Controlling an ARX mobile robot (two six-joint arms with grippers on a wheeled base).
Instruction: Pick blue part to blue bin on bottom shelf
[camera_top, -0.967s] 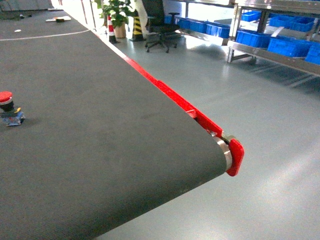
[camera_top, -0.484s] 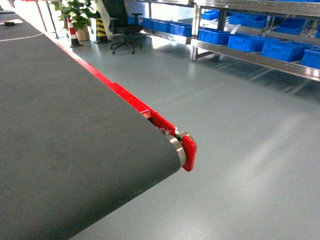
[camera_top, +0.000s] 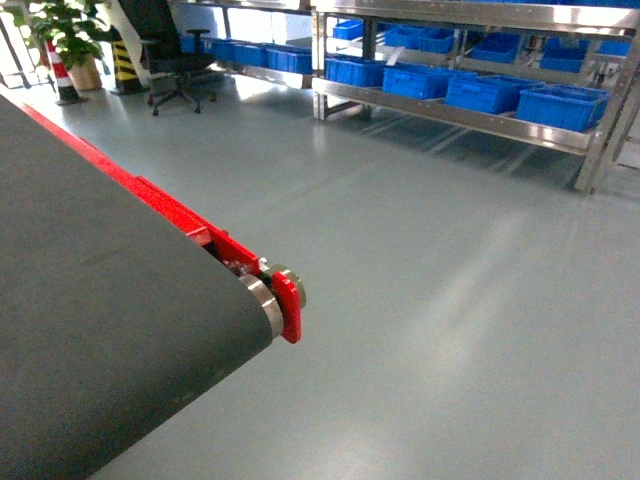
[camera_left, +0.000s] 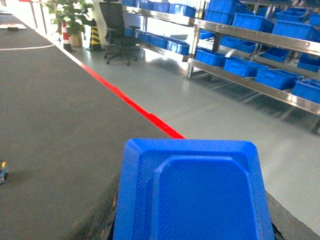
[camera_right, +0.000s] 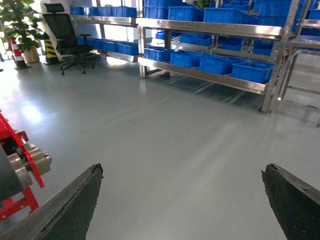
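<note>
Close under the left wrist camera, a blue part (camera_left: 192, 192) is filling the lower frame, a tray-like piece with a raised rim, and the left hand is gripping it. Beneath it a dark belt (camera_left: 55, 130) with a red edge (camera_left: 132, 105) is stretching away. Across the grey floor (camera_top: 450, 300) the bottom shelf (camera_top: 450, 115) is carrying blue bins (camera_top: 490, 92), well apart from the part. Low in the right wrist view, the right hand (camera_right: 182, 200) is hanging open, its fingers (camera_right: 75, 200) spread wide above the floor.
</note>
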